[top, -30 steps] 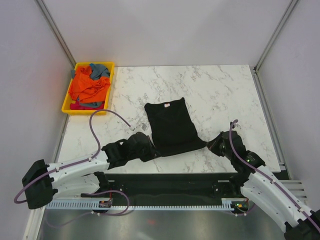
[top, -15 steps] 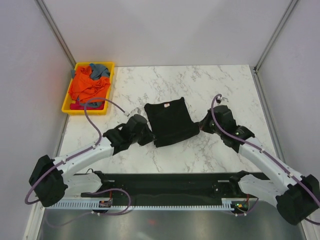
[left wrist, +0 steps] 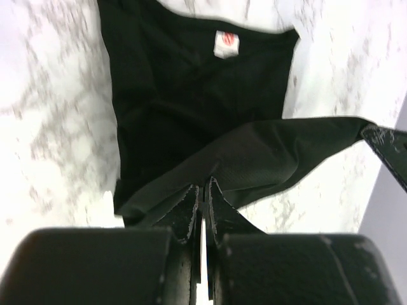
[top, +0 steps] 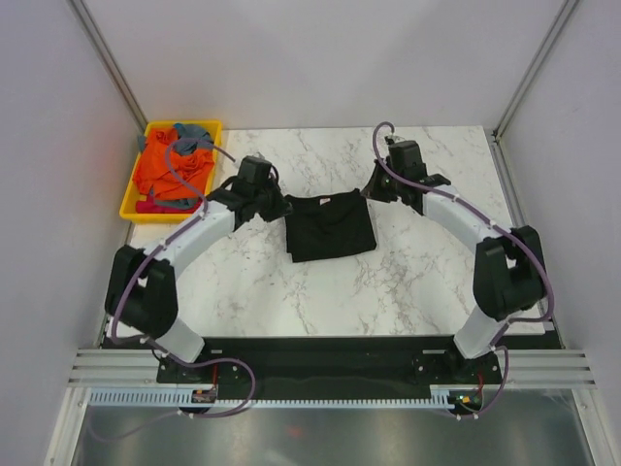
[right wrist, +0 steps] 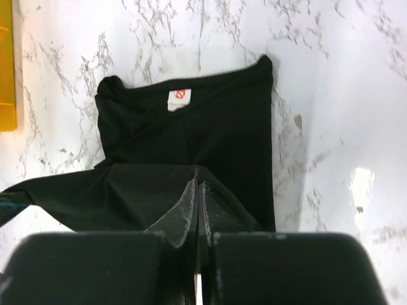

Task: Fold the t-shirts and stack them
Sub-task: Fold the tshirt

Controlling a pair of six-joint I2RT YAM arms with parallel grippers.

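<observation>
Left gripper (top: 276,206) and right gripper (top: 373,190) each clamp the one black t-shirt (top: 330,231); both arms stretch far forward.

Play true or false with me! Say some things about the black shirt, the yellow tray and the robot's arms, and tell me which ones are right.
1. The left end effector and the right end effector are both shut on the black t-shirt. True.
2. The black t-shirt lies inside the yellow tray. False: it lies on the marble table, and the tray holds an orange t-shirt and some grey-blue cloth.
3. The black t-shirt's neck label is showing. True.
4. The yellow tray sits at the table's near right corner. False: it sits at the far left corner.
</observation>
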